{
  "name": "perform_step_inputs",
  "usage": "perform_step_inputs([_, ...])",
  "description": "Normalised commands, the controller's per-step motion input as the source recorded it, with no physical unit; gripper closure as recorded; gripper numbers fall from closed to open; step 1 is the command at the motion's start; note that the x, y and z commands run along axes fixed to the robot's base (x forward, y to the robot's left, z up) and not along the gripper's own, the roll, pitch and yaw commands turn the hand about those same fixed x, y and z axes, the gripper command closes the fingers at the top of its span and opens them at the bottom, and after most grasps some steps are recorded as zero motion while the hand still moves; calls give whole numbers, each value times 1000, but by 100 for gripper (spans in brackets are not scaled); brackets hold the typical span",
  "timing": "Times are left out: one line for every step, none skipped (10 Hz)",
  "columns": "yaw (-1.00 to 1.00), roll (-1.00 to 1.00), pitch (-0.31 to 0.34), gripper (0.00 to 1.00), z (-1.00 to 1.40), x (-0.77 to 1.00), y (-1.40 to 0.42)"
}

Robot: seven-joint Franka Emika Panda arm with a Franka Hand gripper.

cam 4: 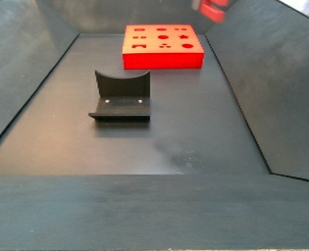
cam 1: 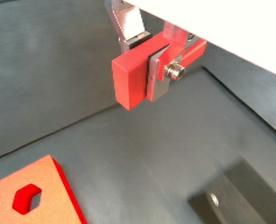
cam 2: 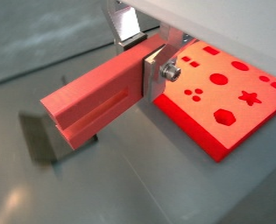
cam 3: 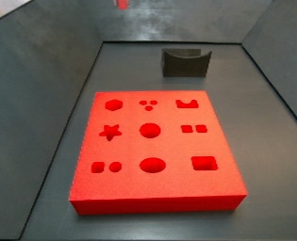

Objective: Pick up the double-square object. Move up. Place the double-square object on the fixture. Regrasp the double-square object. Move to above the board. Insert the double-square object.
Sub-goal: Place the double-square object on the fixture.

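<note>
My gripper (cam 1: 147, 59) is shut on the double-square object (cam 1: 130, 79), a flat red-pink elongated block, and holds it high in the air, clear of the floor. Both wrist views show it clamped between the silver fingers (cam 2: 151, 73), and the block (cam 2: 88, 98) sticks out to one side. In both side views only a red scrap of it shows at the top edge (cam 3: 122, 4) (cam 4: 216, 9). The board (cam 3: 151, 151) (cam 4: 164, 47) lies flat on the floor. The fixture (cam 3: 185, 61) (cam 4: 122, 96) stands apart from the board and is empty.
Dark sloped walls enclose the grey floor on all sides (cam 4: 25, 88). In the wrist views a corner of the board (cam 1: 29, 197) (cam 2: 222, 96) and the fixture (cam 1: 239, 201) lie far below the held block.
</note>
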Motion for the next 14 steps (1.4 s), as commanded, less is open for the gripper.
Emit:
perform_step_inputs([-686,-69,-163,100,112,1000,30])
perform_step_inputs([-467,-63,-100,100,96,1000,32])
perform_step_inputs([-263,-55,-47,100,73,1000,32])
perform_step_inputs([-160,-49,-20,100,54,1000,32])
perform_step_inputs([-106,-42,1,100,41,1000,33])
perform_step_inputs([-71,-34,24,100,28,1000,33])
perform_step_inputs([-57,-28,40,100,20,1000,33])
perform_step_inputs([-49,-23,61,100,9,985,35])
perform_step_inputs([-46,-20,70,100,5,913,33])
perform_step_inputs([-43,-14,86,100,1,774,27])
perform_step_inputs([-114,-1000,154,100,-380,1000,811])
perform_step_inputs([-122,-1000,152,100,-381,1000,839])
perform_step_inputs([-126,-1000,142,100,-317,1000,790])
perform_step_inputs([-129,-1000,138,100,-201,1000,672])
